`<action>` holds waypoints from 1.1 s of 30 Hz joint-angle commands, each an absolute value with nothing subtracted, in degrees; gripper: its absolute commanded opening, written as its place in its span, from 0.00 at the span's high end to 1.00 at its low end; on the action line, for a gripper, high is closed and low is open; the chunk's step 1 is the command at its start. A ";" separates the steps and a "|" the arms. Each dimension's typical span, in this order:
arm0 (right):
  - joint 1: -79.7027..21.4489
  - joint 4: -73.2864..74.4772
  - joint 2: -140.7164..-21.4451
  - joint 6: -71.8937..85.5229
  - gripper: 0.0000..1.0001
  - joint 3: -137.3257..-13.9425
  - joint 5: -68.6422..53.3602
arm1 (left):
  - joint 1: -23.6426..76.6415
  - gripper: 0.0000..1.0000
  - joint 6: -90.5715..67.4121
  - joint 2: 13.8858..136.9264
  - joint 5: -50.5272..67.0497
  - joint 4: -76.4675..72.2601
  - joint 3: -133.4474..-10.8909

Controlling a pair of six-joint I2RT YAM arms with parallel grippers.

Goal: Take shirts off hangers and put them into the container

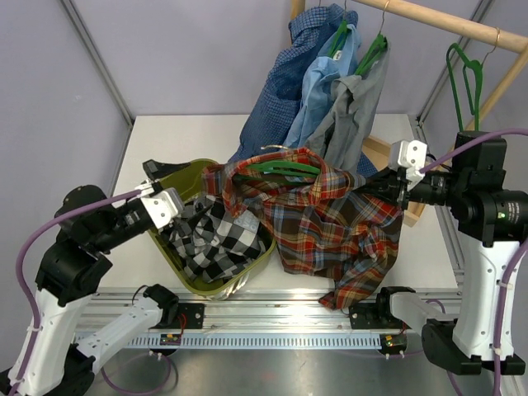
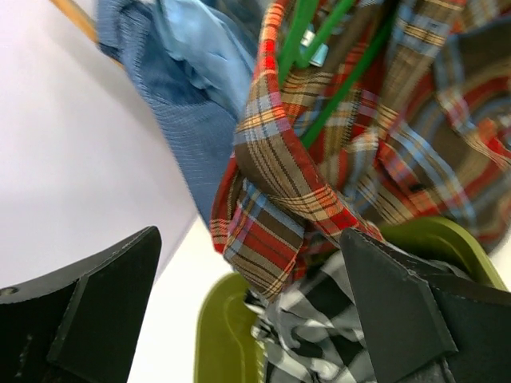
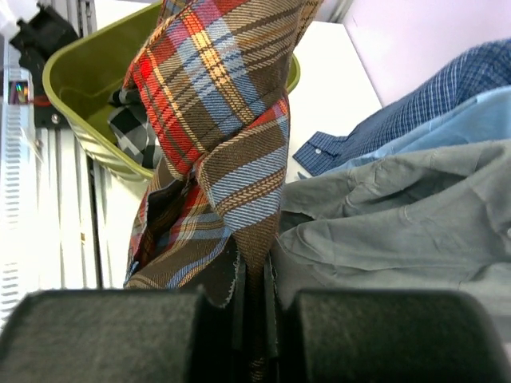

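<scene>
Pale lilac walls stand behind a white worktop (image 1: pixel 190 140), and a wooden rail (image 1: pixel 429 16) crosses the upper right corner. From it hang a dark blue small-check shirt (image 1: pixel 285 82), a light blue shirt (image 1: pixel 318 91) and a grey shirt (image 1: pixel 355 111), side by side on green hangers, with one bare hanger (image 1: pixel 466 74) further right. The olive-green container (image 1: pixel 183 180) sits on the left half of the worktop with the black-and-white check shirt (image 1: pixel 214 239) crumpled inside it. The red, orange and brown plaid shirt (image 1: pixel 330 223) is off the rail and hangs in the air from the right gripper, above the worktop. Its green hanger (image 1: pixel 280 167) lies in the collar. The right gripper (image 3: pixel 254 311) is pressed almost together on a twisted fold of the plaid shirt, the cloth pinched between its black fingers and rising from them in a tight rope. The grey shirt lies just beside that grip in the right wrist view. The left gripper (image 2: pixel 247 239) is spread wide with nothing between its fingers, over the container's left side. It faces the plaid shirt's bunched edge and the check shirt below.
</scene>
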State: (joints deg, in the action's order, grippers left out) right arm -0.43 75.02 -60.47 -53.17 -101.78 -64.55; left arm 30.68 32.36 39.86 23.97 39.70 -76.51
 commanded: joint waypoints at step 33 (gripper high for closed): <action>-1.67 51.50 -61.17 -23.22 0.18 -97.98 -55.04 | 30.59 1.00 3.44 61.08 32.87 29.53 -79.54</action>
State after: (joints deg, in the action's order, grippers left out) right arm -1.15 61.93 -61.56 -43.53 -95.44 -60.34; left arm 30.74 17.50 59.72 34.37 38.65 -76.82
